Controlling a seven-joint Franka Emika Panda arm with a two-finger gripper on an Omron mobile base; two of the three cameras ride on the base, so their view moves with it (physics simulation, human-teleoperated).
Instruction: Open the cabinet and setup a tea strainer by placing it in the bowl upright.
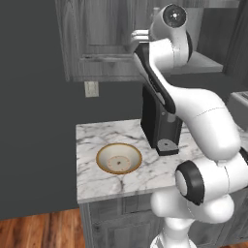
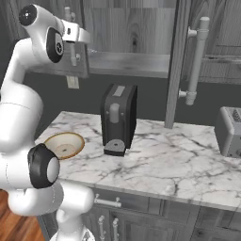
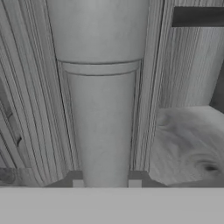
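Straddling a light-grey bar handle (image 3: 104, 109), the gripper (image 3: 106, 183) shows two small finger tips (image 3: 78, 183) at either side of the bar, spread just wider than it; whether they press on it cannot be told. Behind the handle lies the panelled door of the cabinet (image 3: 39, 100), very close to the hand. Off to one side another cabinet door (image 2: 181, 61) stands swung outward. Well below the gripper, on the marble counter (image 1: 140, 172), the bowl (image 1: 119, 158) rests upright beside a dark coffee machine (image 2: 118, 117). A toaster (image 2: 230, 131) sits farthest away.
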